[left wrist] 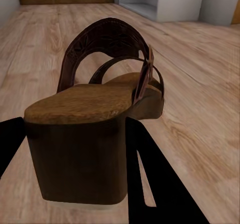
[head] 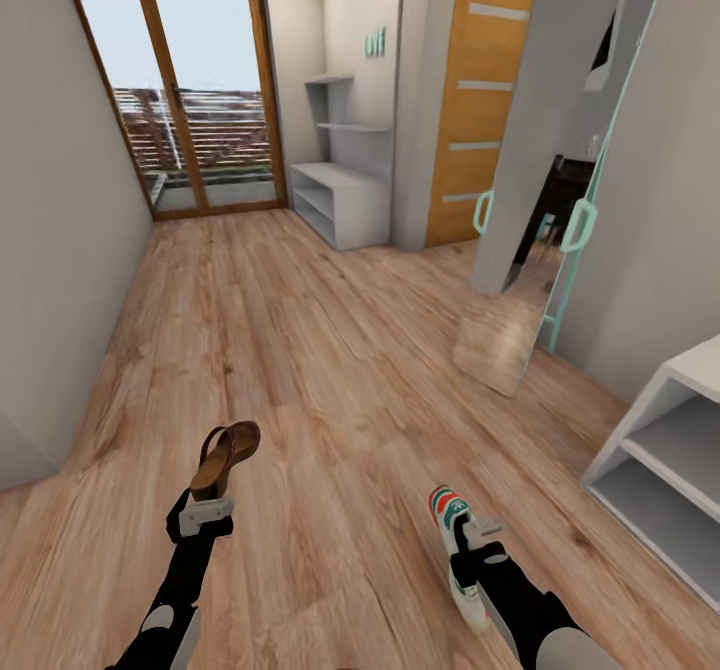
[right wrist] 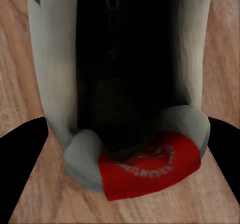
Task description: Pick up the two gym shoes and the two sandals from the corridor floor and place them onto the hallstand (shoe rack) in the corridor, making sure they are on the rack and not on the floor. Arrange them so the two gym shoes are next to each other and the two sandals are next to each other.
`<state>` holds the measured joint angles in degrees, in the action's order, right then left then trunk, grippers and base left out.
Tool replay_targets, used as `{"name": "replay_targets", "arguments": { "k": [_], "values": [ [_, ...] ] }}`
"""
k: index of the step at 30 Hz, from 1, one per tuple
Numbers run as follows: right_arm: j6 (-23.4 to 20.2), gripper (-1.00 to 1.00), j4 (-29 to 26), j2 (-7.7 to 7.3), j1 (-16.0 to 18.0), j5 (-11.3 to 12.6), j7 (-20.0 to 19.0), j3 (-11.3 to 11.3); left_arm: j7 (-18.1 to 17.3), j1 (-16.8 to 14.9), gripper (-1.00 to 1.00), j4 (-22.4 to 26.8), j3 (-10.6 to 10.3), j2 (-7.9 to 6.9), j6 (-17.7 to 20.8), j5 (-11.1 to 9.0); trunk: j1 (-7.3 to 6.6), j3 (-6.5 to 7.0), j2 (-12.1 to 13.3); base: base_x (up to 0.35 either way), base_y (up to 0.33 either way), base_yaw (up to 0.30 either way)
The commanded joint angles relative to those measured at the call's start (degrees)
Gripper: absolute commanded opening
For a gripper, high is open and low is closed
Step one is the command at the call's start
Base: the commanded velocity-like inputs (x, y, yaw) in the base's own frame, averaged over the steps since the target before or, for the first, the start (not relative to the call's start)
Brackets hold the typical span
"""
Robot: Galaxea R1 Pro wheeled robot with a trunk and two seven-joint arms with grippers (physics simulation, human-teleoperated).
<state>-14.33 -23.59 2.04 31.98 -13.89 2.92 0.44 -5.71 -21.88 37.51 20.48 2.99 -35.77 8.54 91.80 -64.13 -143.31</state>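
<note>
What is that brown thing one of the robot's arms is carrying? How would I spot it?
Start from the glass door at the corridor's far end and come down the wood floor to the near arms. The left gripper grips a brown sandal by its chunky heel. Unlike the white sneaker in the right gripper, it is open-strapped and slim.

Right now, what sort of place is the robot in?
Most likely a home corridor or entrance hall: a narrow run of wood-plank floor between plain walls, a glazed door at the far end, a pale shoe rack beside it, and a tall leaning mirror on the right.
</note>
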Motion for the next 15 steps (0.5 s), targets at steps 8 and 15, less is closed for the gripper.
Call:
{"name": "replay_targets", "arguments": {
  "k": [8, 15],
  "values": [
    [0.0, -1.0, -0.05, -0.01, 0.01, 0.01, -0.02, 0.0, 0.0, 0.0, -1.0, 0.03, -0.08, 0.0, 0.04, -0.02, 0.0, 0.0, 0.0, 0.347, 0.149, 0.0],
    [-0.08, -1.0, -0.81, -0.1, 0.01, 0.07, -0.02, -0.15, 0.0, 0.0, -1.0, 0.25, 0.03, 0.0, 0.06, -0.08, 0.0, 0.0, 0.0, 0.347, 0.183, 0.0]
  ]
}}
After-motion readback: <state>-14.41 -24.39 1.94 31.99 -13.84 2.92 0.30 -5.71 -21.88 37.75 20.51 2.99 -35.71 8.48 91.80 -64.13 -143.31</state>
